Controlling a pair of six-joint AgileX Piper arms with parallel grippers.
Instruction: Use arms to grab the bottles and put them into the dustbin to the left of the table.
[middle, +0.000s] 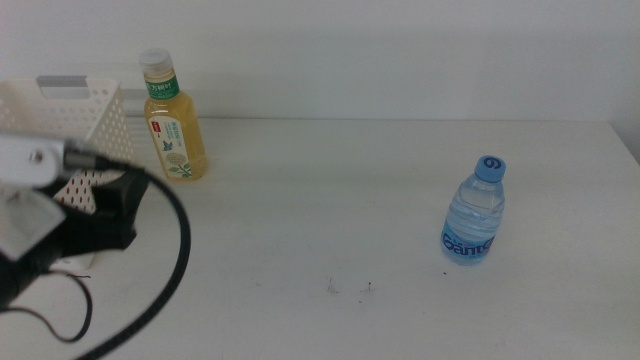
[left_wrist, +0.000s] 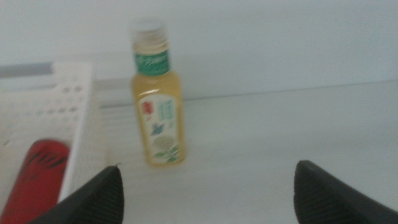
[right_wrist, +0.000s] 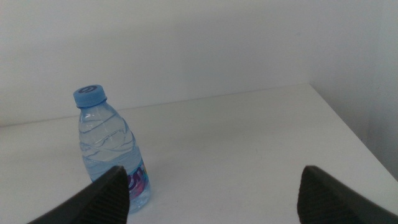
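Observation:
The yellow tea bottle (middle: 174, 120) (left_wrist: 157, 106) stands upright at the back left of the table (middle: 330, 200), just right of the white dustbin (middle: 70, 110) (left_wrist: 74, 118). A red can (left_wrist: 37, 180) lies inside the dustbin. My left gripper (left_wrist: 208, 193) is open, facing the tea bottle from a short distance; in the middle view it shows at the left. The clear blue-capped water bottle (middle: 475, 212) (right_wrist: 111, 146) stands upright at the right. My right gripper (right_wrist: 214, 193) is open, a little short of the water bottle, and is out of the middle view.
A black cable (middle: 160, 270) loops from the left arm over the table's front left. A few dark specks (middle: 350, 288) lie on the table near the front middle. The table's right edge (right_wrist: 354, 137) runs well to the right of the water bottle.

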